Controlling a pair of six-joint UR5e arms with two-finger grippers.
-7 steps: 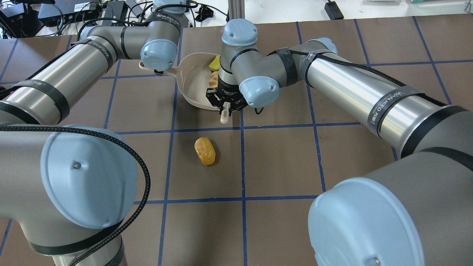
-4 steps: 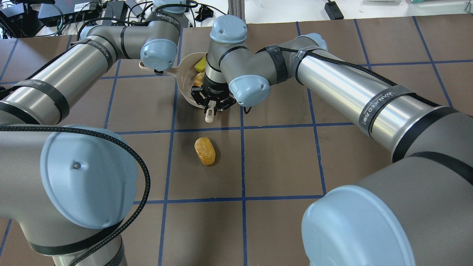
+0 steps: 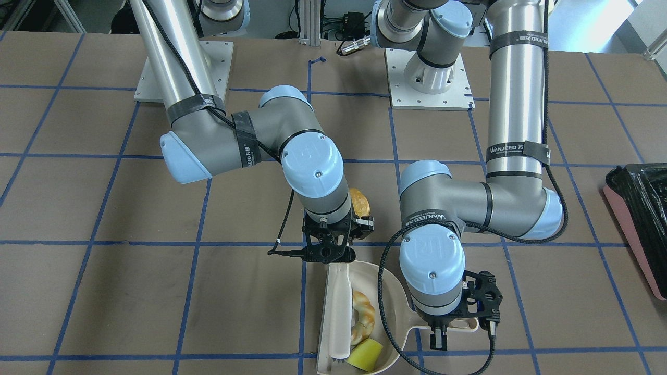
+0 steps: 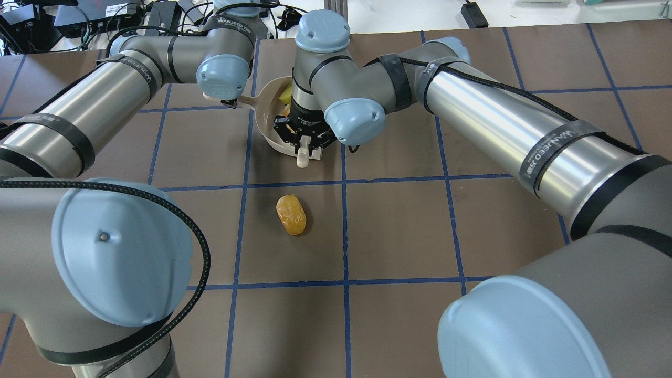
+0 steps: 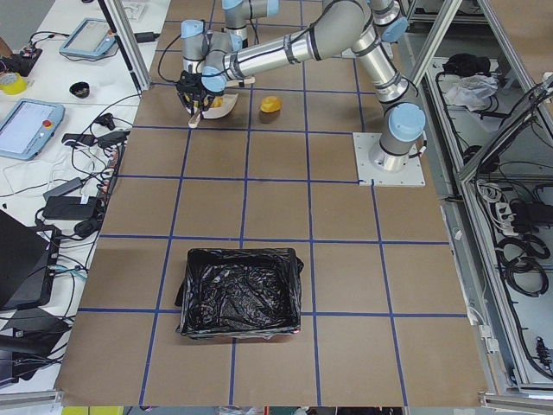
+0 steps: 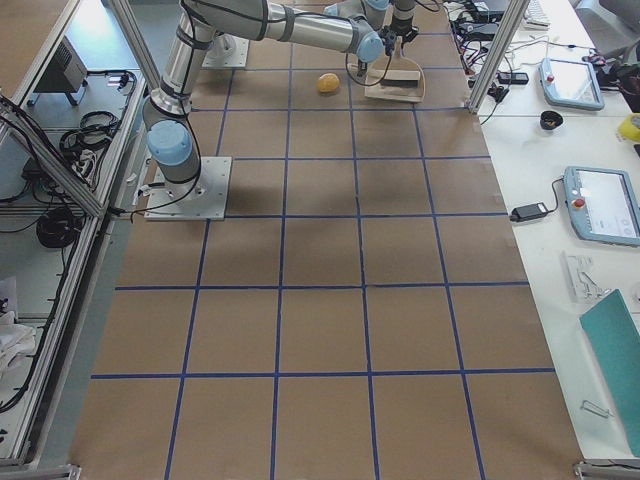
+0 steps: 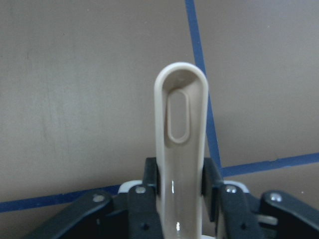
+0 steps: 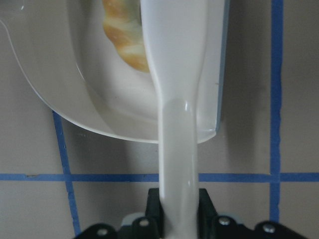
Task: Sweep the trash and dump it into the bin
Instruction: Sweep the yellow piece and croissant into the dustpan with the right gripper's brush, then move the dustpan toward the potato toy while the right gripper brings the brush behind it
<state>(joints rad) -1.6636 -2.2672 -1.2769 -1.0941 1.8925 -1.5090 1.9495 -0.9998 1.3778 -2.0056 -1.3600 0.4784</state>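
Observation:
The beige dustpan [image 3: 360, 276] is held above the table with the curved golden bread piece [image 3: 363, 319] and the yellow-green wedge [image 3: 365, 354] inside. My left gripper [image 7: 180, 185] is shut on the dustpan handle [image 7: 180, 124]. My right gripper [image 8: 178, 211] is shut on a white brush [image 8: 178, 144], whose blade lies in the pan beside the bread [image 8: 124, 35]. The brown-orange potato lump [image 4: 291, 214] sits alone on the table, nearer my base than the pan [image 4: 266, 118]. The black-lined pink bin [image 5: 242, 292] stands far off to my left and also shows in the front view [image 3: 638, 208].
The brown table [image 4: 399, 220] carries a blue tape grid. Both arm bases [image 3: 427, 78] are bolted on white plates at my side. Cables and electronics [image 4: 105, 16] lie beyond the far edge. Tablets [image 6: 600, 205] rest on side benches.
My right gripper has moved left and slightly away from me with the brush, now over the pan's near rim. The left arm and dustpan shifted slightly. The potato lump has not moved.

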